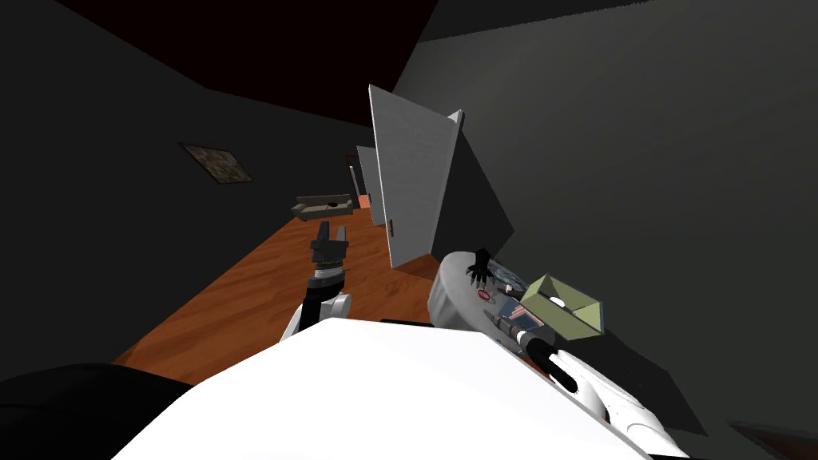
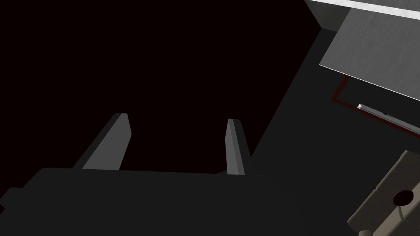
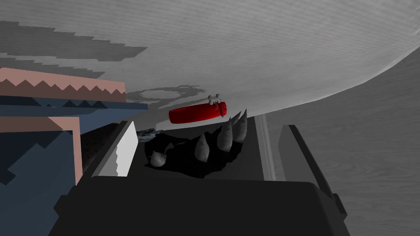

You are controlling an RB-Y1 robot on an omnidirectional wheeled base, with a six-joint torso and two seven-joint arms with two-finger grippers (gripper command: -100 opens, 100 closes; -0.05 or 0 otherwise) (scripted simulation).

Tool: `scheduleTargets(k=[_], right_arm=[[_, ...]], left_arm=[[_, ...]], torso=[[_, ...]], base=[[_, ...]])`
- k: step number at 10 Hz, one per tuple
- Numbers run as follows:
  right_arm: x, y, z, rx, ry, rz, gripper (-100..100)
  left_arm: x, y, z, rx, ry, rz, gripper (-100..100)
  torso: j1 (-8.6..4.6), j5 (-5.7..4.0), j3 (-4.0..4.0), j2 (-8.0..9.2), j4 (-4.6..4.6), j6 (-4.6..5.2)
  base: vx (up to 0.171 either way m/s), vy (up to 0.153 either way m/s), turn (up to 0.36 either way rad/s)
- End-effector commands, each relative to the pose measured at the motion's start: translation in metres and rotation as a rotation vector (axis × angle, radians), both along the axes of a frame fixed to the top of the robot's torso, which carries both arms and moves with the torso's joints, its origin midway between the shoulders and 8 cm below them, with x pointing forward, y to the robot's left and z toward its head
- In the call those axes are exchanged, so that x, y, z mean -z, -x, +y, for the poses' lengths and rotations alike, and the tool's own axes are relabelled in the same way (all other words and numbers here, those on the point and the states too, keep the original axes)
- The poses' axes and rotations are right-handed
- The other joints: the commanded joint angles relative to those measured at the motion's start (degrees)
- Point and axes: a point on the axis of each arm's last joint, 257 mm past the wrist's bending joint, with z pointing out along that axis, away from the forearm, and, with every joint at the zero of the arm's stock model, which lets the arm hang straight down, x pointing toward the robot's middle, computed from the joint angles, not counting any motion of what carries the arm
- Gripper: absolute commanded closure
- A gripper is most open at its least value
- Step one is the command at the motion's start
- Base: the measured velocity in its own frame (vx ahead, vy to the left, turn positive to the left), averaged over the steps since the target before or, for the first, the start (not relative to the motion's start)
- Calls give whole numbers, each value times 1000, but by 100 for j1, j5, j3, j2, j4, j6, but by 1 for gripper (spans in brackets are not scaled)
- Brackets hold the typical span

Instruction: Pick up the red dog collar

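Trouble, as I judged it, was the black clawed paw close by the red collar on the grey table: my right gripper, fingers spread and short of the collar, could snag the paw instead. My left gripper hung open.
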Motion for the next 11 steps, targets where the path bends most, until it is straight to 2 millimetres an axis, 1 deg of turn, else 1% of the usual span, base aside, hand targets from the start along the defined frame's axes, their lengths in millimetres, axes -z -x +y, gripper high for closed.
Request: scheduleTargets(k=[1, 2, 5, 6, 7, 8, 9, 10, 11], right_arm=[[6, 15, -22, 0, 40, 51, -100], [6, 16, -24, 2, 42, 53, -100], [12, 41, -57, 6, 98, 130, -100], [12, 41, -57, 6, 98, 130, -100], [13, 48, -65, 7, 111, 150, -100], [14, 59, -78, 9, 130, 180, -100], [15, 65, -84, 10, 139, 197, -100], [13, 59, -78, 9, 131, 184, -100], [14, 60, -78, 9, 132, 186, 0]], left_arm=[[0, 0, 0, 0, 0, 0, 0], [0, 0, 0, 0, 0, 0, 0], [0, 0, 0, 0, 0, 0, 0], [0, 0, 0, 0, 0, 0, 0], [0, 0, 0, 0, 0, 0, 0], [0, 0, 0, 0, 0, 0, 0], [0, 0, 0, 0, 0, 0, 0], [0, 0, 0, 0, 0, 0, 0], [0, 0, 0, 0, 0, 0, 0]], torso=[[0, 0, 0, 0, 0, 0], [3, 2, -2, -3, -1, 2], [4, 2, -1, -2, -1, 3], [6, 2, -4, -7, -2, 2], [0, 1, 0, 1, -1, 5], [-1, 1, 2, 4, 0, 4], [3, 2, -6, -10, -2, 2], [8, 2, -13, -22, -5, 4], [2, 1, -3, -1, -2, 6]], base=[[89, 42, 194], [70, 25, 51], [88, 34, 118], [72, 18, 49], [67, 16, 62], [120, 33, 118], [156, 43, 96], [70, 18, 13], [12, 3, -1]])
